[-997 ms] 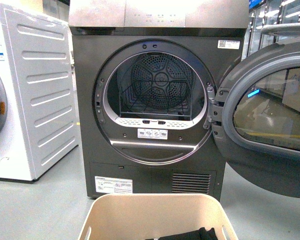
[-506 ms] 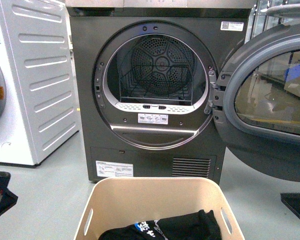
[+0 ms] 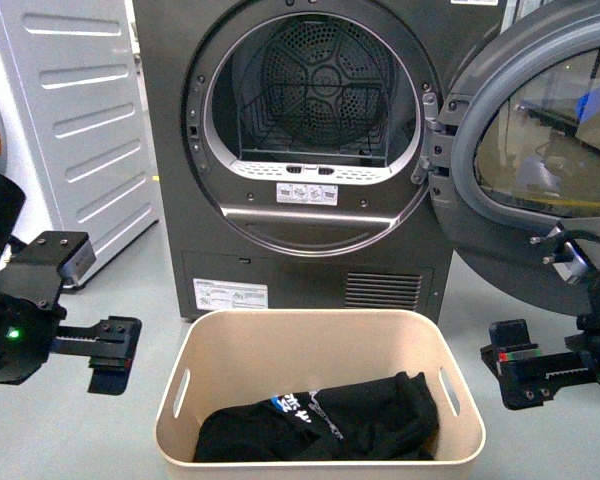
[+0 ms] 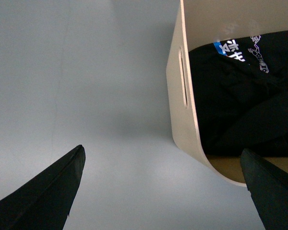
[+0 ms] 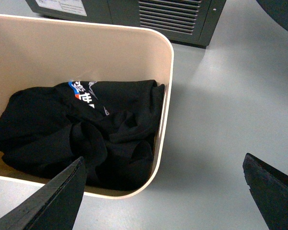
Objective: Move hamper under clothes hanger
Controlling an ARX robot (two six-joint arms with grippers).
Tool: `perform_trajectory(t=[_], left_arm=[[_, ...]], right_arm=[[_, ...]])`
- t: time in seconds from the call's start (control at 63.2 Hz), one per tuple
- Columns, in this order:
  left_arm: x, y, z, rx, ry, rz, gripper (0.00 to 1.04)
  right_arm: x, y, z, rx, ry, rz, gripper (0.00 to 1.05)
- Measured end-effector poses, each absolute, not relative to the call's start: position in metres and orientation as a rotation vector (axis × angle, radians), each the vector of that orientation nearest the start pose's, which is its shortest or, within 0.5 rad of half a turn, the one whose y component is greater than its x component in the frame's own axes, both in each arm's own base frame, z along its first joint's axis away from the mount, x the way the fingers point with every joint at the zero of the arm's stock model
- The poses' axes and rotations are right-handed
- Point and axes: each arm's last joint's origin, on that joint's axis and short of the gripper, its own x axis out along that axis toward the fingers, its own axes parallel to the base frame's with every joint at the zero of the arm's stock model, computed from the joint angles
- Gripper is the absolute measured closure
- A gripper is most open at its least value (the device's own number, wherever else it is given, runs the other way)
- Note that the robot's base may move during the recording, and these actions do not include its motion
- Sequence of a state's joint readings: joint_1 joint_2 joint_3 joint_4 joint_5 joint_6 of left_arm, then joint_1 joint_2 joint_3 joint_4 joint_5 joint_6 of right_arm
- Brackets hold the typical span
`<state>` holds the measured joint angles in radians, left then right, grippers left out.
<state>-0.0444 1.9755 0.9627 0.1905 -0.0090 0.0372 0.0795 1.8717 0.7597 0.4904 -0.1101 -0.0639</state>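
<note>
The beige hamper (image 3: pixel 320 325) stands on the grey floor in front of the dryer, with a black garment (image 3: pixel 325 420) inside. It also shows in the left wrist view (image 4: pixel 182 120) and the right wrist view (image 5: pixel 163 57). My left gripper (image 3: pixel 110 350) is open, to the left of the hamper's left wall and apart from it. My right gripper (image 3: pixel 515 365) is open, to the right of the hamper's right wall and apart from it. Each wrist view shows wide-spread jaws with part of the hamper in view. The clothes hanger is out of view.
A dark grey dryer (image 3: pixel 310 150) stands just behind the hamper, its round door (image 3: pixel 545 150) swung open to the right above my right arm. A white washing machine (image 3: pixel 70 120) stands at the left. Grey floor lies on both sides of the hamper.
The front view has tilted down, showing more of the hamper. Both arms have come into view and now flank the hamper, one on each side.
</note>
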Motion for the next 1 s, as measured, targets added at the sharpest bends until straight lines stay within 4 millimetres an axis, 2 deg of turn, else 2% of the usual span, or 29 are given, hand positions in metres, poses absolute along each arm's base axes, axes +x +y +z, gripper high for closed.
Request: perform_trajectory(t=[0.237, 0.601, 0.696, 0.997], left_arm=[[0.387, -0.019, 0.071, 0.02, 0.866, -0.018, 0.07], [0.411, -0.019, 0.058, -0.003, 0.862, -0.018, 0.07], [0.418, -0.019, 0.051, -0.014, 0.869, -0.011, 0.07], [0.43, -0.024, 0.033, -0.006, 0.892, -0.018, 0.07]], right_arm=[[0.36, 0.04, 0.087, -0.086, 0.664, 0.217, 0.08], [0.386, 0.053, 0.054, -0.17, 0.745, 0.194, 0.08], [0.4, 0.058, 0.043, -0.205, 0.796, 0.197, 0.08], [0.431, 0.065, 0.03, -0.221, 0.855, 0.196, 0.08]])
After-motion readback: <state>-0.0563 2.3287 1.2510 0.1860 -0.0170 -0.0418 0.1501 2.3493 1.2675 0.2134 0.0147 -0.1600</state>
